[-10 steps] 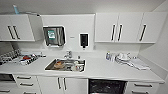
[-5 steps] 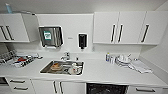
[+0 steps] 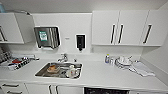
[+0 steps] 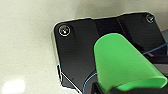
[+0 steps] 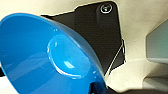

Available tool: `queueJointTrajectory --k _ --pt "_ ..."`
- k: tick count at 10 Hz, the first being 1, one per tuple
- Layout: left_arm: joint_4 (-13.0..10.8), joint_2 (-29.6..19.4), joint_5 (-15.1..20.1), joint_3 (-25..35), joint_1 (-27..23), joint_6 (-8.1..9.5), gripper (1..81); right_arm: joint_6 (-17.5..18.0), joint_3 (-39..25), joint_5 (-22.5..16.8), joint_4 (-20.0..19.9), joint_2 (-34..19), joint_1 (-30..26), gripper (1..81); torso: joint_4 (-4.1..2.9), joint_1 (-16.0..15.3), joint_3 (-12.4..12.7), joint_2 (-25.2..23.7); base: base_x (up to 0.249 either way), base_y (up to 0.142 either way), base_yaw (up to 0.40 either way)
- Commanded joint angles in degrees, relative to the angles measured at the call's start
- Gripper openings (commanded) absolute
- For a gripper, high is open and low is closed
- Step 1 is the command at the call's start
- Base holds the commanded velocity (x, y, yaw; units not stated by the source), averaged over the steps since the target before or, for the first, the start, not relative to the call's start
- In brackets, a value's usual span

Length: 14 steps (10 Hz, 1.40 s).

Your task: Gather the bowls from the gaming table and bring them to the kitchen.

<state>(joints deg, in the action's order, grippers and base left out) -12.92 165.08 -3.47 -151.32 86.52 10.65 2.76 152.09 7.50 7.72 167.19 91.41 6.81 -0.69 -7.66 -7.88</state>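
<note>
The kitchen lies ahead in the head view: a white counter (image 3: 100,75), a steel sink (image 3: 41,72) holding some dishes, and white cabinets (image 3: 120,27) with bar handles above. In the left wrist view a bright green bowl (image 4: 122,67) looms close over the pale floor, with my left gripper (image 4: 112,88) shut on its rim. A blue bowl (image 5: 42,57) shows large in the right wrist view, its hollow facing the camera, and my right gripper (image 5: 96,87) is shut on its edge. The gaming table is out of view.
A paper-towel dispenser (image 3: 47,37) and a black soap dispenser (image 3: 80,42) hang on the wall over the faucet (image 3: 63,58). Stacked dishes (image 3: 123,61) and a cloth (image 3: 141,68) sit on the counter's right. A rack with small items (image 3: 16,62) stands at its left.
The whole head view has shifted: the camera has come a little closer to the counter, and the sink sits lower in the picture. The things on the counter have not moved.
</note>
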Motion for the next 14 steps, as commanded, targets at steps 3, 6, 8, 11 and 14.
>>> queueJointTrajectory --k 3,6,8,11,14 --pt "-0.35 -0.98 2.51 -0.2 -2.88 -0.2 1.0 0.06 -0.31 -2.93 -0.51 -1.31 -2.32 1.0 0.0 -0.09 0.0 0.05 0.028 0.0 0.0" --pt "-0.35 -1.07 2.51 0.93 -2.8 -0.2 1.0 0.49 -4.5 -2.84 -0.6 -3.49 -1.88 1.0 0.0 -0.02 0.0 0.02 0.0 0.0 0.0" --pt "-0.35 -2.03 2.07 3.04 -2.62 -0.2 1.0 0.67 -10.94 -2.4 -0.6 -7.45 -1.36 1.0 0.0 0.0 0.0 0.02 0.0 0.0 0.0" --pt "-0.26 -8.09 0.93 14.27 -2.62 0.07 1.0 0.76 -18.85 -2.22 -0.6 -12.03 -1.18 1.0 0.0 0.02 0.0 0.02 0.0 0.0 0.0" --pt "-0.17 -14.16 0.49 23.34 -2.88 0.24 1.0 0.67 -19.29 -2.22 -0.16 -12.3 -1.44 1.0 0.0 0.02 -5.39 0.02 0.0 0.0 0.0"
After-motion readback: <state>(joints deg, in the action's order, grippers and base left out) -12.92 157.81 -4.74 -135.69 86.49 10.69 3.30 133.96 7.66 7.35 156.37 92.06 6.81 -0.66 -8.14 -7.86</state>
